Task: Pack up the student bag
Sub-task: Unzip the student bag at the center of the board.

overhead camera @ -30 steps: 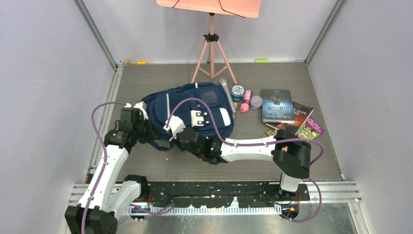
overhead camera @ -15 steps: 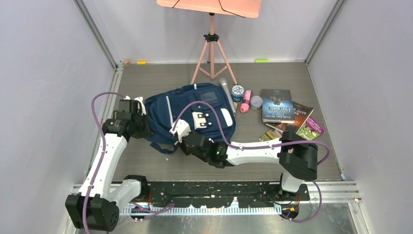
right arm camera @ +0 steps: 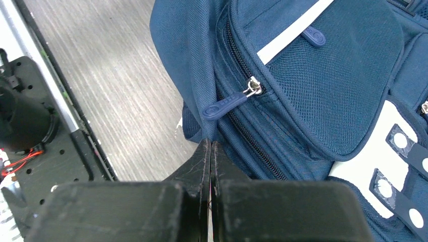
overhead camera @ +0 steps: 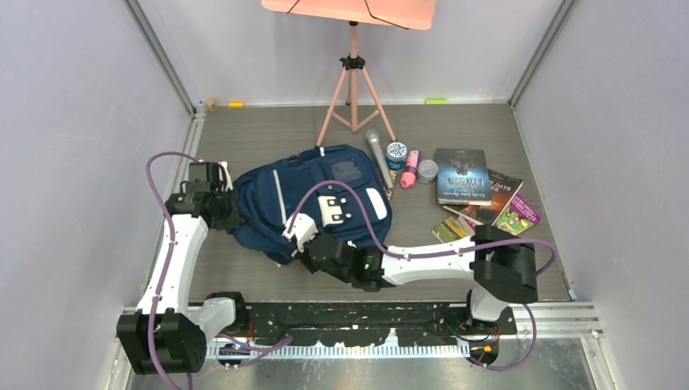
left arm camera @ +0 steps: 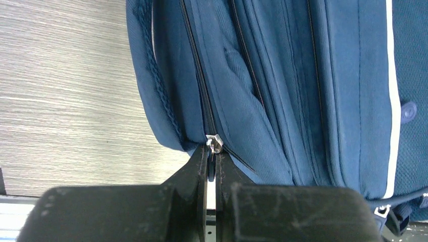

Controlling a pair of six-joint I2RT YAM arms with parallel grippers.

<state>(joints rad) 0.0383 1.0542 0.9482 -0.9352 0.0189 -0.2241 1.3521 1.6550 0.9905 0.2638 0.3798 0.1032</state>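
The student bag [overhead camera: 268, 199] lies flat on the grey table, navy with thin white stripes and a white patch [overhead camera: 335, 207] on its front pocket. My left gripper [overhead camera: 230, 213] is at the bag's left edge. In the left wrist view it [left arm camera: 212, 154] is shut on the pull of the silver zipper slider [left arm camera: 214, 143] of a side zip. My right gripper [overhead camera: 291, 248] is at the bag's near edge. In the right wrist view its fingertips [right arm camera: 210, 146] are pressed together on a fold of the bag's fabric [right arm camera: 199, 126], just below a navy zipper tab [right arm camera: 224, 105].
To the right of the bag lie a grey microphone [overhead camera: 378, 154], a blue-lidded jar [overhead camera: 396, 151], a pink highlighter [overhead camera: 409, 168], a small clear tub [overhead camera: 426, 171], a dark book [overhead camera: 461, 175] and booklets [overhead camera: 508, 205]. A pink tripod [overhead camera: 352, 89] stands behind.
My left gripper has moved left and away with the zipper pull. The right gripper has drawn the bag's near edge toward the arm bases, and the bag has spread wider.
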